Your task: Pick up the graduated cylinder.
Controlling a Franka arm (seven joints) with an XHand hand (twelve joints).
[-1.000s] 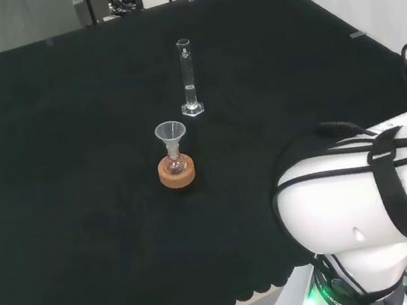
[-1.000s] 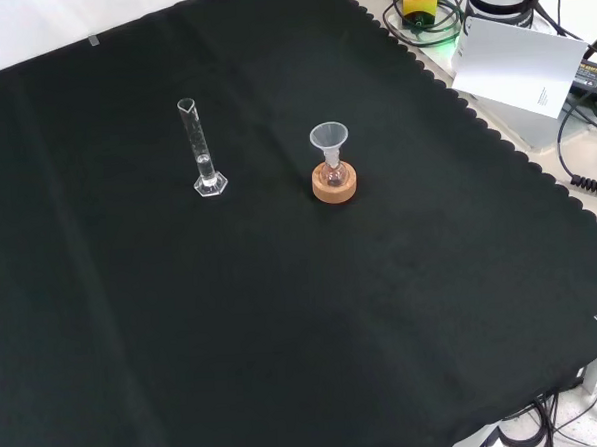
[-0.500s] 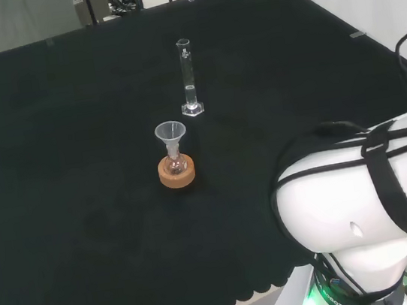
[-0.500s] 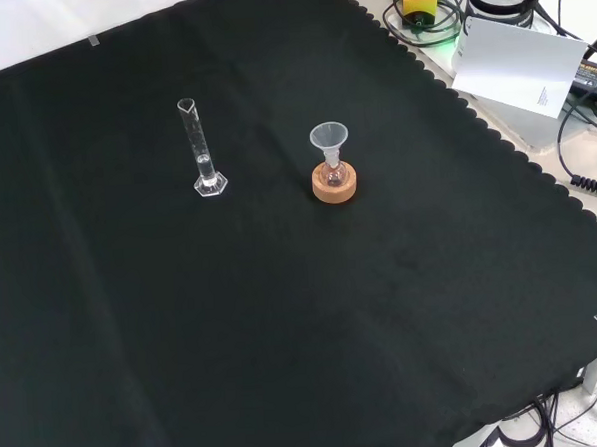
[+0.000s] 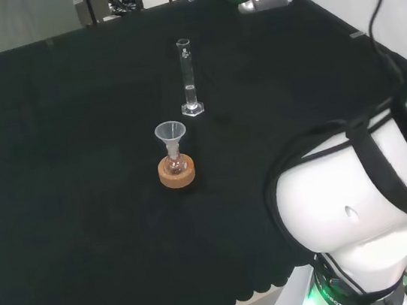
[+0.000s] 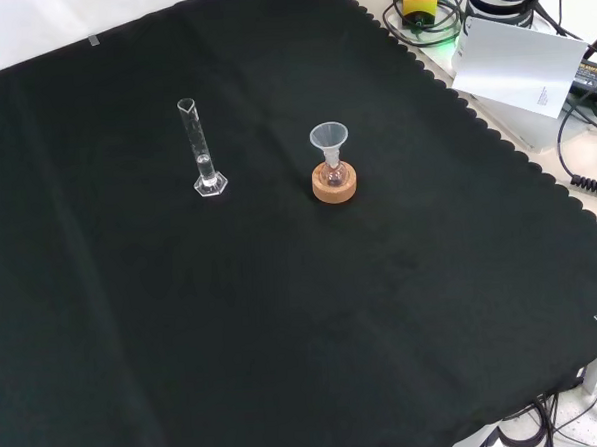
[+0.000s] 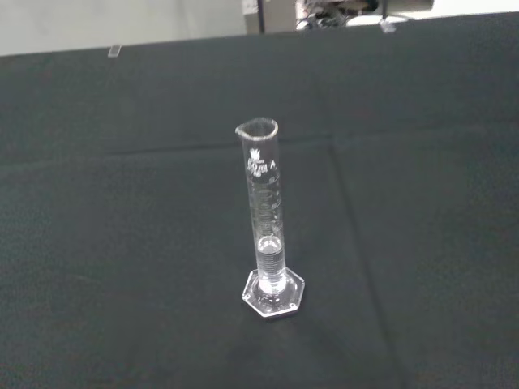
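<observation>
White arm link [image 5: 362, 198] bulks right in head view; graduated cylinder [image 7: 266, 223] apparently untouched.

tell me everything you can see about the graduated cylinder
The graduated cylinder is a slim clear tube, glass or plastic by its look, with a pouring spout at the rim, white graduation marks and a hexagonal foot. It stands upright on the black cloth, apart from the funnel-topped flask on its cork ring. Nothing touches it.

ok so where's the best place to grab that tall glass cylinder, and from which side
Probably around the bare tube of the cylinder, above the wide six-sided foot. It stands upright and alone, so come in level from the side away from the funnel, fingers curling round the tube.
</observation>
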